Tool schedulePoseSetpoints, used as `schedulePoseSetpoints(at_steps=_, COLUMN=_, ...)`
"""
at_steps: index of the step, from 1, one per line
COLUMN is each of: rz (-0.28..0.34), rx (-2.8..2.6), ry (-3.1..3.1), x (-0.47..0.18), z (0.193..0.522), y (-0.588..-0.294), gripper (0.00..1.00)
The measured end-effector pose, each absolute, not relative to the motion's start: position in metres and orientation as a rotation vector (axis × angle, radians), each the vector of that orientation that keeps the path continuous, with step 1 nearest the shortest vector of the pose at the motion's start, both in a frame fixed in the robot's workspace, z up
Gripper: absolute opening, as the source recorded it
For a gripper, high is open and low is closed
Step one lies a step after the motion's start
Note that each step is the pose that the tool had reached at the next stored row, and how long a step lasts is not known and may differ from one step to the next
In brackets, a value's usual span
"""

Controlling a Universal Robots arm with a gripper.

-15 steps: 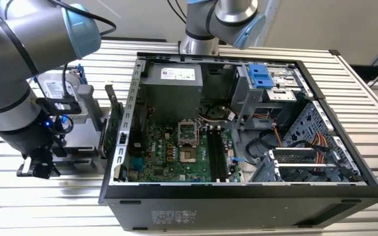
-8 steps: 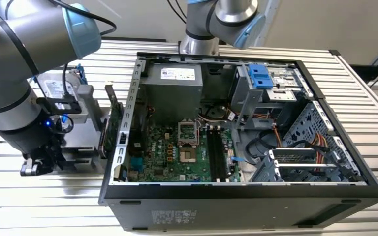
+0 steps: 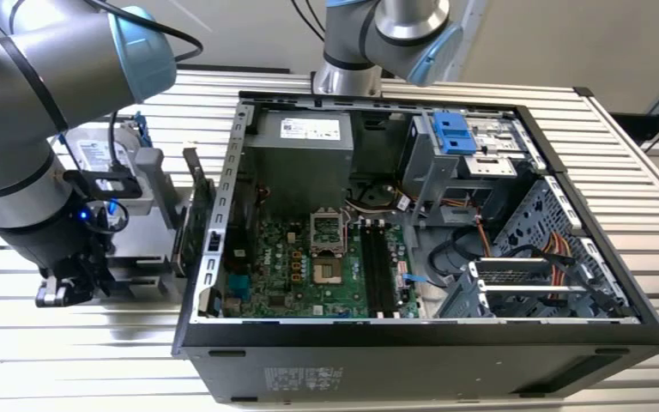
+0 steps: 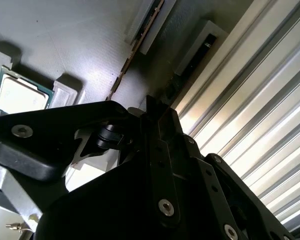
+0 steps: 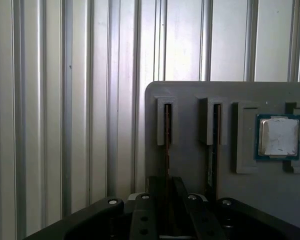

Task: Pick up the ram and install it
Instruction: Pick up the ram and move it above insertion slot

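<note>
Facing slim ram (image 5: 167, 150) in grey slotted holder (image 5: 190, 92), black angular hand (image 5: 167, 182), grip unclear

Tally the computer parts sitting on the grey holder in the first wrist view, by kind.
Ram sticks, standing on edge in slots: 2
Processor chip, lying flat in a recess: 1
Total: 3
</note>
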State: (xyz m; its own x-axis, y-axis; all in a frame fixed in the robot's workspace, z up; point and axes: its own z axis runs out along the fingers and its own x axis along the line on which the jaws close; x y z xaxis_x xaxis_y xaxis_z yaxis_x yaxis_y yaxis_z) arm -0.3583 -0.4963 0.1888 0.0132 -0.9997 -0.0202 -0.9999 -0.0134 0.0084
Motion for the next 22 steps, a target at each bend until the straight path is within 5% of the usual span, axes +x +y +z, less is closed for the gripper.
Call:
schedulePoseSetpoints(at_steps=10, rz=0.032, rx=-2.238, ry=2.193, x=-0.3583, z=0.1888, y=-0.4963, gripper=1.0)
schedulePoseSetpoints(at_steps=11, rz=0.032, rx=-2.239, ry=2.192, x=-0.3583, z=0.1888, y=-0.4963, gripper=0.0)
schedulePoseSetpoints(at_steps=22, rz=0.032, rx=-2.244, ry=2.187, x=-0.3584, z=0.1888, y=-0.4963, gripper=0.0)
